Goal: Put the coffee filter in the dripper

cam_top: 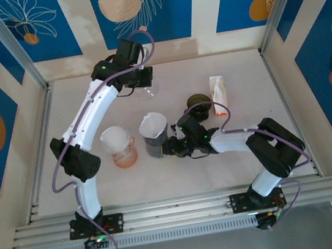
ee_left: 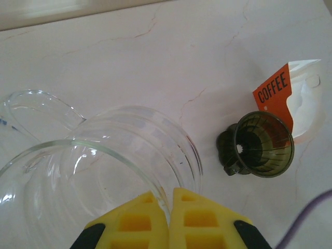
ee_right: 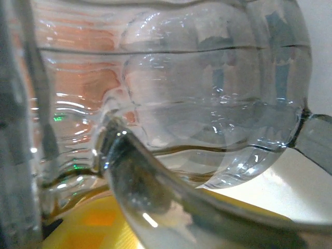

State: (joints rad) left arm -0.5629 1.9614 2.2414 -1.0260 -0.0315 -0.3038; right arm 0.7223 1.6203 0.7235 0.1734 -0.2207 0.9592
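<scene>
tabletop [cam_top: 239, 71]: pale and marbled, with thin cracks visible from the left wrist camera.
coffee filter [cam_top: 152, 124]: white paper, stood upright in the mouth of a grey glass jug [cam_top: 154, 143] near the middle of the tabletop, its rim rising above the glass.
dark dripper [cam_top: 199, 104]: stood upright at about 2 o'clock from the grey jug and apart from it. from the left wrist camera [ee_left: 262, 145] its open, ribbed mouth faced the lens.
filter packet [cam_top: 218, 95]: white with an orange panel, just beyond the dark dripper at its 2 o'clock. the left wrist camera [ee_left: 290, 93] read "coffee" on the panel.
orange jug [cam_top: 122, 152]: tinted glass, at 9 o'clock from the grey jug and close beside it, with a white cone [cam_top: 113, 137] in its top.
clear carafe [cam_top: 147, 91]: held up off the tabletop by the left gripper at 12 o'clock, near the back wall. in the left wrist view [ee_left: 119, 150] its rim and spout lay right in front of the fingers.
left gripper [cam_top: 141, 81]: hung over the carafe. its yellow fingers [ee_left: 140, 223] were pressed together with the carafe's rim between them.
right gripper [cam_top: 168, 146]: sat low at 4 o'clock from the grey jug, against its base.
right wrist view: a curved glass handle [ee_right: 135, 176] crossed just above a yellow finger [ee_right: 88, 223], with ribbed glass behind. i cannot tell whether the gripper clenched the handle.
</scene>
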